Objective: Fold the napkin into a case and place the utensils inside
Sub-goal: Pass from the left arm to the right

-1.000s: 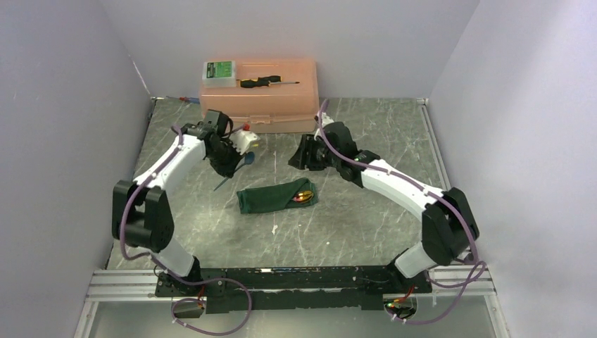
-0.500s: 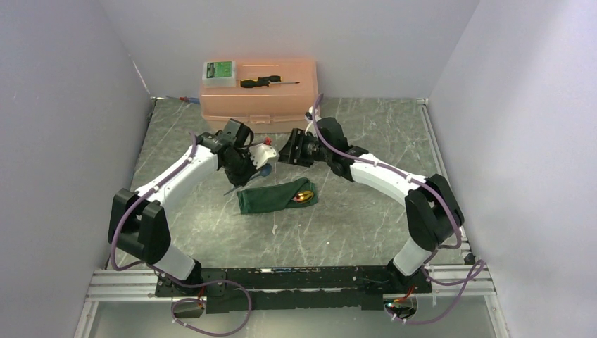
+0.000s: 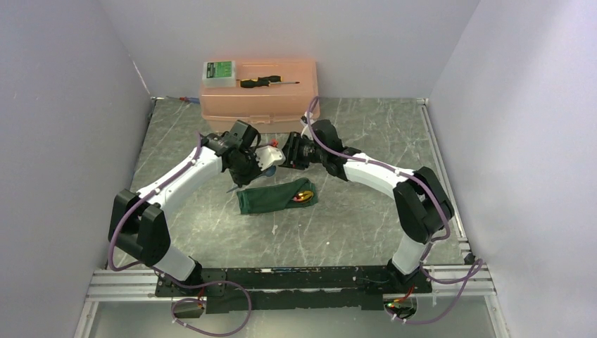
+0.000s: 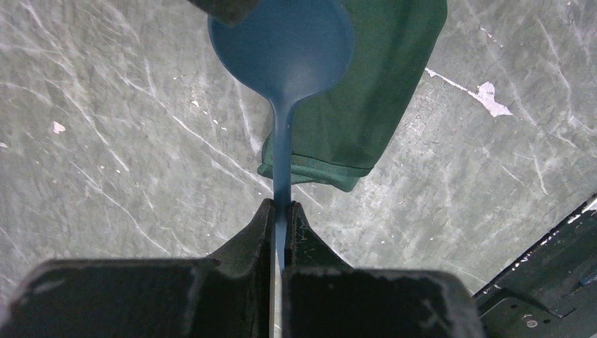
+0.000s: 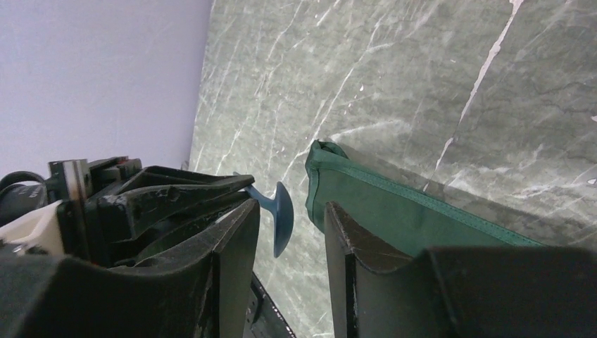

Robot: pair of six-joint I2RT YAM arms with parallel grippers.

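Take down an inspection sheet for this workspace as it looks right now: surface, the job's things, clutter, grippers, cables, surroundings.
Surface: green marbled table, pale scuffs and a white chip.
Job's things: dark green napkin folded flat, gold utensil head showing at its right end; blue spoon held over the napkin's other end.
Clutter: peach plastic box at the back, green-labelled case and screwdriver on top.
Grippers: left gripper shut on the spoon's handle; right gripper open, jaws either side of the spoon's bowl.
Cables: purple cables run along both arms, none on the napkin.
Surroundings: plain pale walls on three sides.
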